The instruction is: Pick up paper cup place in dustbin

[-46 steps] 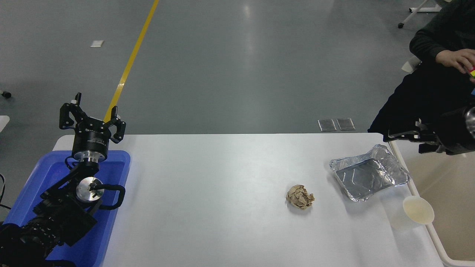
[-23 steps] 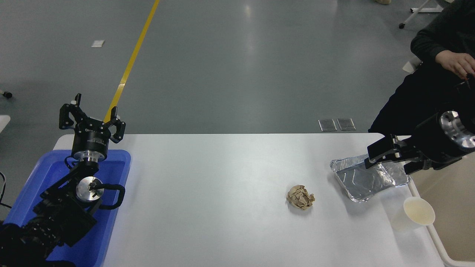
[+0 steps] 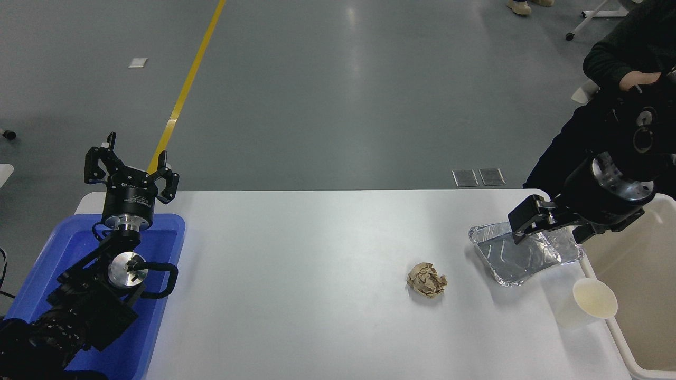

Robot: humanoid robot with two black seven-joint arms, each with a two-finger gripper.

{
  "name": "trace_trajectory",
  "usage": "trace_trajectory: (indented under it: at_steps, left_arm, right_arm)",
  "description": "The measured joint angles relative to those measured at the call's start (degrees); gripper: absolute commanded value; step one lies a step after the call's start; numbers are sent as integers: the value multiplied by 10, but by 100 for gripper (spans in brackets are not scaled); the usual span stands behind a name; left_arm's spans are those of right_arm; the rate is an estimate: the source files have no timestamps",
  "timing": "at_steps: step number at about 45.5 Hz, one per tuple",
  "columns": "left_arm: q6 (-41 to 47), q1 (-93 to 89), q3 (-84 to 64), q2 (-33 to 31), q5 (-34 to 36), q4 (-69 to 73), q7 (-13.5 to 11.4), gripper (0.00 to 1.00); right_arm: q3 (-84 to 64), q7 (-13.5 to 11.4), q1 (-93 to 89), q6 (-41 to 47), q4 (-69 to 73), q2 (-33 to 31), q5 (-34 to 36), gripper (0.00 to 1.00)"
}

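Note:
The white paper cup (image 3: 585, 305) stands upright near the table's right edge, its cream inside showing, right beside the dustbin's rim. The cream-white dustbin (image 3: 621, 340) fills the lower right corner, and only part of it shows. My right gripper (image 3: 549, 236) comes in from the right edge and hangs open over the silver foil tray (image 3: 507, 258), above and behind the cup, with nothing between its fingers. My left gripper (image 3: 130, 168) is parked at the left, open and pointing forward.
A crumpled brown paper ball (image 3: 426, 280) lies left of the cup. A blue plastic tray (image 3: 168, 238) sits under the left arm. A person in dark clothes (image 3: 607, 58) sits at the far right, a hand close behind my right arm.
My right arm has swung in from the right edge, leftward over the foil tray. The person's hand has stayed in about the same place. The cup, paper ball and left arm have not moved.

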Motion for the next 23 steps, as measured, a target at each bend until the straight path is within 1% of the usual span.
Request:
trace_trajectory:
  at_steps: [15, 18, 23]
  left_arm:
    - [0, 0, 0, 0, 0, 0, 0, 99]
    - [0, 0, 0, 0, 0, 0, 0, 99]
    - [0, 0, 0, 0, 0, 0, 0, 99]
  right_arm:
    - [-18, 1, -5, -7, -4, 0, -2, 100]
    - [-21, 1, -8, -7, -4, -9, -13, 100]
    - [-23, 1, -24, -12, -6, -38, -51, 100]
